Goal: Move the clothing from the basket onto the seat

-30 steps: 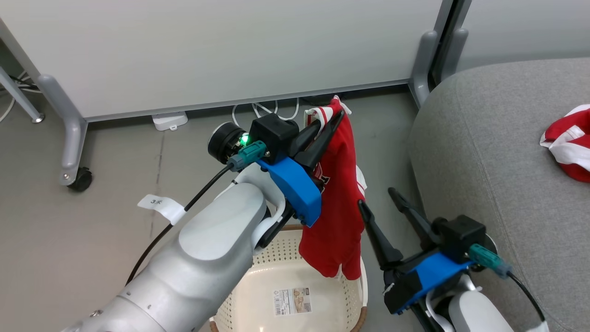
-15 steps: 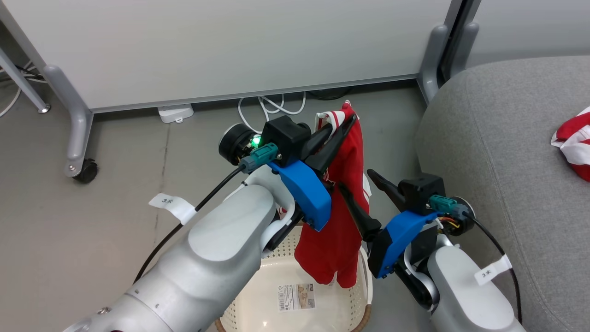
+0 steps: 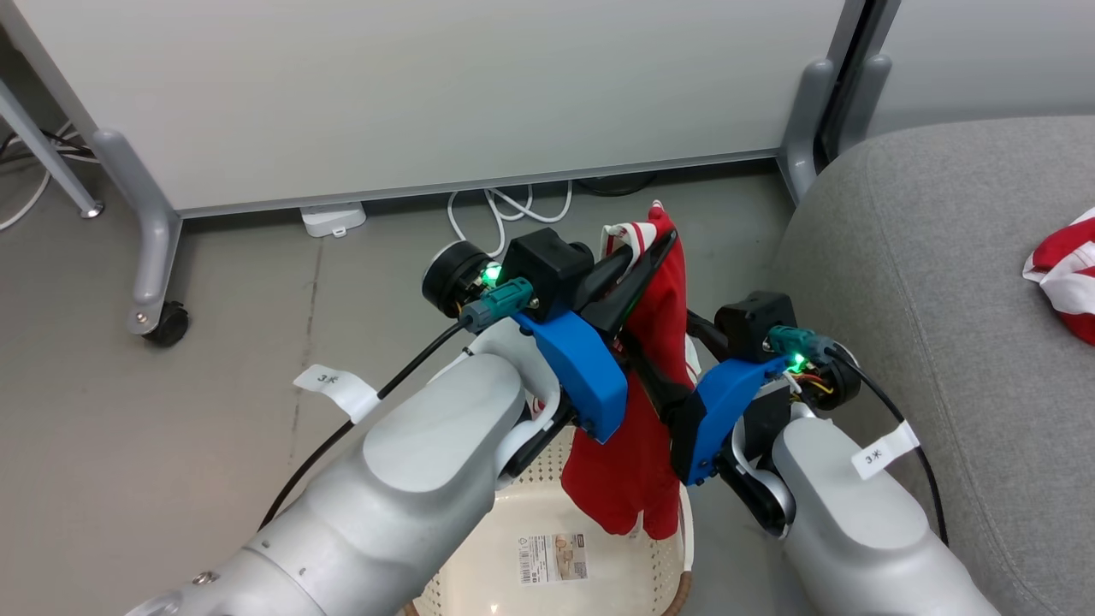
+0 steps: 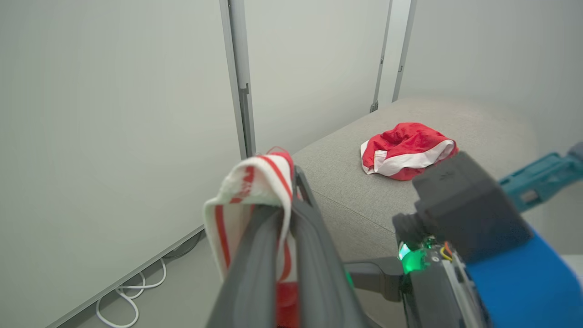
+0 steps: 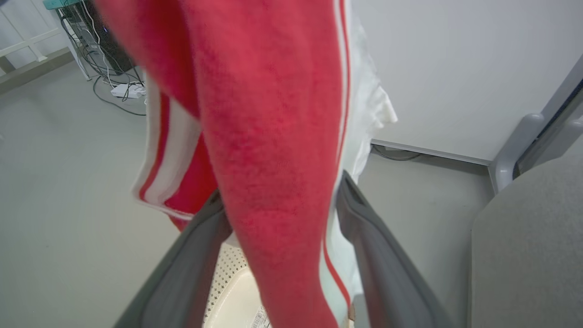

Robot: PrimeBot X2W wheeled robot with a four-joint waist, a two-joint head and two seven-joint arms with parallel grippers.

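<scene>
A red garment with white stripes (image 3: 629, 466) hangs over the cream basket (image 3: 479, 556), its hem dangling just inside the rim. My left gripper (image 3: 643, 250) is shut on its striped top edge (image 4: 255, 187). My right gripper (image 3: 665, 355) is open at mid-height; in the right wrist view its fingers (image 5: 364, 223) stand either side of the hanging cloth (image 5: 273, 150). The second red and white garment (image 3: 1065, 269) lies bunched on the grey seat (image 3: 932, 282); in the left wrist view this garment (image 4: 405, 152) sits on the seat (image 4: 360, 196).
A white partition panel on grey wheeled legs (image 3: 150, 257) stands behind, with white cables (image 3: 505, 205) and a small white box (image 3: 332, 218) on the floor beneath it. The basket (image 5: 230, 287) holds a paper label (image 3: 552, 558). Grey floor lies to the left.
My right gripper has swung left, from beside the seat to the hanging garment, and its fingers now straddle the cloth. The left gripper keeps its hold; the camera shifted slightly.
</scene>
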